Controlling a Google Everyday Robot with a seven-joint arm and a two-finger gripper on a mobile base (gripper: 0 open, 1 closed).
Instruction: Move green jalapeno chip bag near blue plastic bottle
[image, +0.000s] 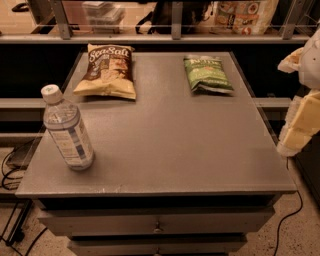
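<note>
The green jalapeno chip bag (206, 73) lies flat at the far right of the grey table top (170, 145). The blue plastic bottle (67, 130), clear with a white cap and pale label, stands upright near the table's front left corner. My gripper (301, 117) hangs at the right edge of the view, beside the table's right side and nearer to me than the green bag. It touches neither the bag nor the bottle and holds nothing that I can see.
A brown-and-yellow "Sea Salt" chip bag (106, 70) lies at the far left of the table. A railing and shelf (175, 35) with packaged goods run behind the table. Drawers (157, 227) sit below the front edge. Cables lie on the floor on both sides.
</note>
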